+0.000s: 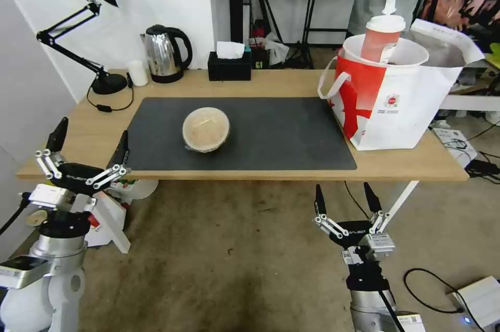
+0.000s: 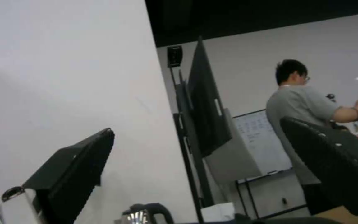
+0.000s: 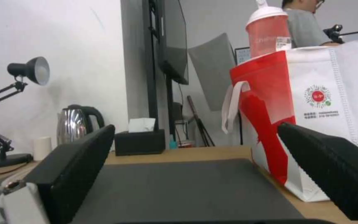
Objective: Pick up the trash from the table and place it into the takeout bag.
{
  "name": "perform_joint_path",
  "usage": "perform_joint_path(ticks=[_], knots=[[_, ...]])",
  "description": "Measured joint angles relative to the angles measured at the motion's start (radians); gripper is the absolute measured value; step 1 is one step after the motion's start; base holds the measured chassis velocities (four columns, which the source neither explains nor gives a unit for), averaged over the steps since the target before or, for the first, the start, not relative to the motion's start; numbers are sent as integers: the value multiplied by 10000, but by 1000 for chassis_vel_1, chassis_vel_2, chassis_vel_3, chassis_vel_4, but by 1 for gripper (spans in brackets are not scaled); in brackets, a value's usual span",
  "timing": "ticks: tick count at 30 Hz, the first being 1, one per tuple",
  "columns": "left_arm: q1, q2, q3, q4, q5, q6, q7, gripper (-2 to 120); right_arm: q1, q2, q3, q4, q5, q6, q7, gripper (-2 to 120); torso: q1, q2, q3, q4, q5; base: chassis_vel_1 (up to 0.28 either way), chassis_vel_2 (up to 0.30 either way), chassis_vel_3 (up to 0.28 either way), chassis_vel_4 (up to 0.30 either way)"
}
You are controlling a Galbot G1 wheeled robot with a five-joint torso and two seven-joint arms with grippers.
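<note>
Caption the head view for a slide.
Tan lidded bowl left on the mat; red cup already in the takeout bag.

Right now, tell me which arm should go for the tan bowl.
Left, probably. The tan lidded bowl sits left of centre on the mat; the left claw, open, hangs at the table's near left edge. The right claw, open, is below the edge.
</note>
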Motion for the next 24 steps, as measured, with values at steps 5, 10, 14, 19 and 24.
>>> perform_joint_path(ticks=[5,10,14,19,24], knots=[[2,17,46,-50,8,46,241,100,0,0,0,0,0,0,0,100,0,0,0,1,1,0,0,0,0],[-122,184,70,-51,-52,233,274,100,0,0,0,0,0,0,0,100,0,0,0,1,0,0,0,0,0],[-337,560,155,-140,-403,767,257,100,0,0,0,0,0,0,0,100,0,0,0,0,1,0,0,0,0],[-420,875,164,-104,-716,1092,250,100,0,0,1,0,0,0,0,100,0,0,0,1,1,0,0,0,0],[-522,1236,313,-24,-1178,1521,249,100,0,0,0,0,0,0,0,100,0,0,0,2,0,0,0,0,0]])
